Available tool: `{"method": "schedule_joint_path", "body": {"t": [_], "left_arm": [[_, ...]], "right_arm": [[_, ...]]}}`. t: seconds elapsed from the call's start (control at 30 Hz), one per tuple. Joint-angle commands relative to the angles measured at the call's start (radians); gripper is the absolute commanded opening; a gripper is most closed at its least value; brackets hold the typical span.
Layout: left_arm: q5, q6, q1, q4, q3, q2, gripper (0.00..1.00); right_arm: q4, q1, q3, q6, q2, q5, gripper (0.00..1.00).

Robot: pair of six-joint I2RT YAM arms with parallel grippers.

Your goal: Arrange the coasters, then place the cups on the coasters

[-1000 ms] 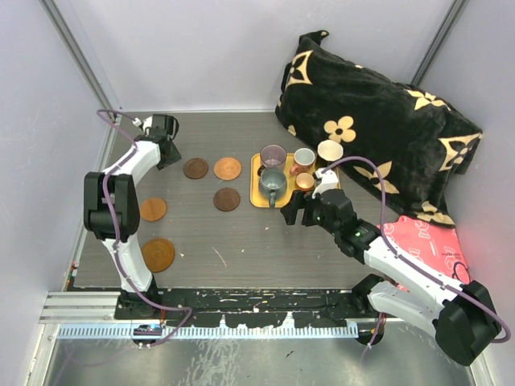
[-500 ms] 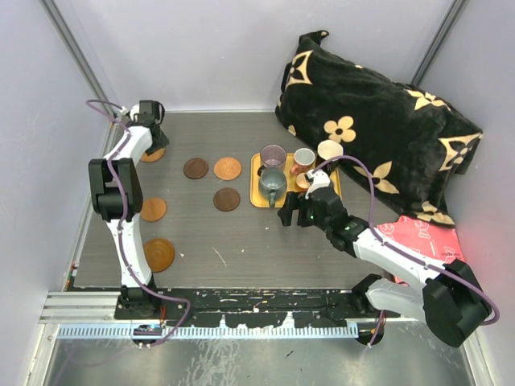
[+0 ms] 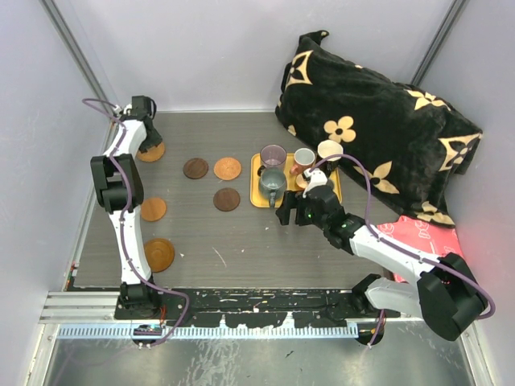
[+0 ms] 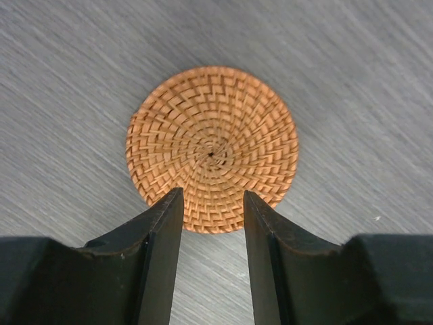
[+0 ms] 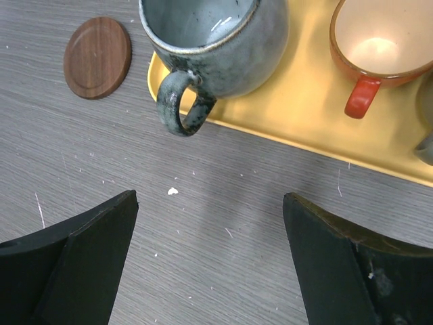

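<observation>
A woven orange coaster [image 4: 212, 147] lies flat on the table at the far left [image 3: 150, 152]. My left gripper [image 4: 213, 203] hovers over its far edge, jaws part open, gripping nothing. Several more coasters lie across the left half: two brown [image 3: 195, 168] [image 3: 227, 199], a copper one [image 3: 227, 168] and two orange ones [image 3: 153, 209] [image 3: 158, 254]. The cups stand on the yellow tray [image 3: 259, 197]: grey-green mug [image 5: 216, 40], purple mug [image 3: 273, 155], copper-pink cup [image 3: 303, 159], cream-lined black cup [image 3: 330, 150], tiny orange cup [image 5: 379, 40]. My right gripper [image 5: 210, 203] is wide open just in front of the grey-green mug's handle [image 5: 179, 105], holding nothing.
A big black cushion with gold flowers [image 3: 378, 129] fills the back right corner, against the tray's far side. A red packet [image 3: 426, 237] lies under the right arm. Grey walls close in on the left, the back and the right.
The left arm moved a little farther into the far left corner, where the woven coaster lies on the table. The right gripper edged left toward the grey-green mug.
</observation>
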Motion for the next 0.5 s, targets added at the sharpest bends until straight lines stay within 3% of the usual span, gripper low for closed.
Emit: {"method": "schedule_joint_path", "body": {"t": [0.0, 0.47], "left_arm": [[0.011, 0.009, 0.008, -0.065, 0.025, 0.003, 0.42], [0.022, 0.017, 0.01, -0.195, 0.057, 0.033, 0.42]], "right_arm": [[0.061, 0.008, 0.045, -0.003, -0.01, -0.011, 0.93], [0.035, 0.008, 0.031, -0.011, -0.089, -0.004, 0.93]]}}
